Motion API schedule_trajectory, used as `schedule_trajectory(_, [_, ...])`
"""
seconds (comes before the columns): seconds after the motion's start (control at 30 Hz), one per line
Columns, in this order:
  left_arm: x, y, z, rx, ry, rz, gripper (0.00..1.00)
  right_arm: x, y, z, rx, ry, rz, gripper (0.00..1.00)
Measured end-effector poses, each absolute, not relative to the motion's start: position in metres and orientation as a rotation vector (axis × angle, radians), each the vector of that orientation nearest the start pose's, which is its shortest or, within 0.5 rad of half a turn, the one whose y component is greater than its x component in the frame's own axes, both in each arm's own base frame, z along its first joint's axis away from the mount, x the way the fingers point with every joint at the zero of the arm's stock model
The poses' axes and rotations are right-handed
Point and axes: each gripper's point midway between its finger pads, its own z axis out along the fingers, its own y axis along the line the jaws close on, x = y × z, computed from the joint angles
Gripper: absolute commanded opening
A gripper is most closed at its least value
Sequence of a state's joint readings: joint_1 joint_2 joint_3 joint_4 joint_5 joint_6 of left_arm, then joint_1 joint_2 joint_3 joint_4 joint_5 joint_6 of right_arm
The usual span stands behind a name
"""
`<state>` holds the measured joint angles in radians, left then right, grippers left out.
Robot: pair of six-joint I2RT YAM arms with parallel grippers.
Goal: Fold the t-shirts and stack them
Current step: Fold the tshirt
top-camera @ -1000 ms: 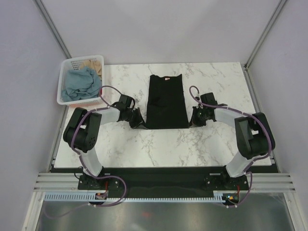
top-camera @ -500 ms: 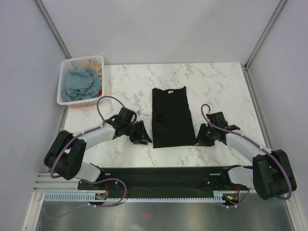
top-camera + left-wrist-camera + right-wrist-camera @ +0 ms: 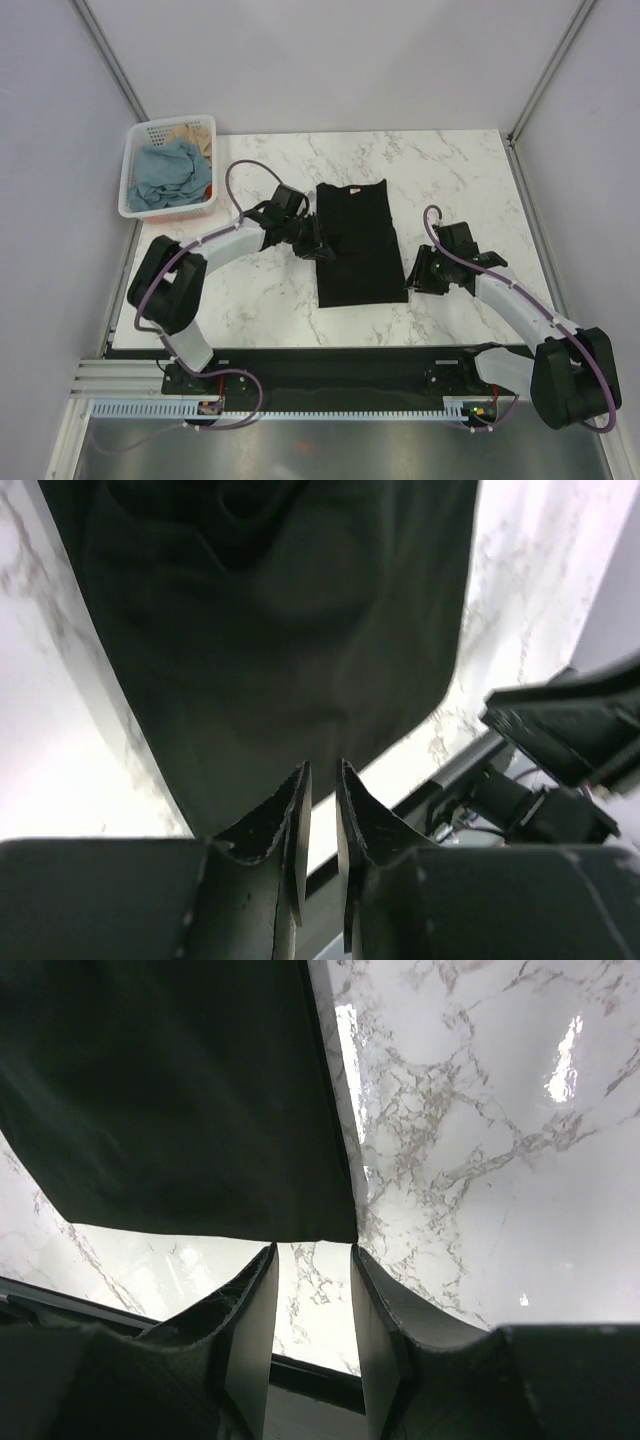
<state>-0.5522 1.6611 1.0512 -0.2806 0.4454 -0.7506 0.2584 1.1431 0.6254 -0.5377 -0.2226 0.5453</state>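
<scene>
A plain black t-shirt (image 3: 355,245), folded into a long narrow strip, lies flat in the middle of the marble table (image 3: 460,170). My left gripper (image 3: 318,246) hovers over the strip's left edge about halfway along. In the left wrist view (image 3: 323,770) its jaws stand a narrow gap apart with nothing between them, and the black shirt (image 3: 270,630) lies beyond. My right gripper (image 3: 412,281) is at the strip's near right corner. In the right wrist view (image 3: 313,1250) it is open and empty, with the shirt's corner (image 3: 170,1090) just past the tips.
A white slotted basket (image 3: 128,185) stands at the table's far left corner and holds a crumpled dusty blue shirt (image 3: 165,172) and a tan one (image 3: 192,133). The table's dark near edge (image 3: 330,355) runs in front of the arm bases.
Both grippers pulled the black shirt toward the near side, then let go. The left gripper has moved from the near left corner up to the middle of the left edge.
</scene>
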Motion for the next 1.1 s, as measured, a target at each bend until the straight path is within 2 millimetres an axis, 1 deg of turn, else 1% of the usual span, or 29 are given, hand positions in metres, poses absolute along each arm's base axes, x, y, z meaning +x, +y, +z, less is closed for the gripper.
schedule_trajectory(0.1, [0.299,-0.3,0.076,-0.06,2.712,-1.01,0.22,0.221,0.12,0.062,0.305,2.668,0.56,0.43])
schedule_trajectory(0.17, [0.311,-0.305,0.068,-0.065,2.721,-0.984,0.22,0.224,0.121,0.065,0.302,2.659,0.564,0.43])
schedule_trajectory(0.3, [0.336,-0.315,0.062,-0.056,2.7,-0.951,0.22,0.23,0.124,0.071,0.291,2.635,0.582,0.38])
schedule_trajectory(0.4, [0.353,-0.318,0.056,-0.058,2.677,-0.909,0.2,0.233,0.126,0.074,0.284,2.621,0.6,0.38])
schedule_trajectory(0.47, [0.358,-0.314,0.049,-0.076,2.679,-0.873,0.2,0.235,0.127,0.077,0.281,2.615,0.607,0.38])
schedule_trajectory(0.57, [0.365,-0.302,0.037,-0.109,2.688,-0.806,0.2,0.236,0.128,0.078,0.279,2.61,0.609,0.38])
schedule_trajectory(0.67, [0.374,-0.292,0.031,-0.12,2.685,-0.759,0.2,0.238,0.128,0.079,0.281,2.6,0.614,0.38])
schedule_trajectory(0.77, [0.392,-0.288,0.031,-0.12,2.665,-0.744,0.2,0.241,0.129,0.08,0.279,2.587,0.619,0.38])
schedule_trajectory(0.9, [0.413,-0.287,0.038,-0.122,2.62,-0.735,0.22,0.24,0.129,0.078,0.283,2.59,0.615,0.41])
schedule_trajectory(0.93, [0.416,-0.286,0.041,-0.121,2.611,-0.738,0.24,0.24,0.128,0.078,0.285,2.589,0.612,0.45])
schedule_trajectory(1.03, [0.419,-0.287,0.044,-0.116,2.6,-0.749,0.29,0.238,0.127,0.078,0.29,2.588,0.604,0.48])
schedule_trajectory(1.1, [0.418,-0.287,0.045,-0.111,2.6,-0.748,0.36,0.238,0.126,0.078,0.295,2.59,0.595,0.51])
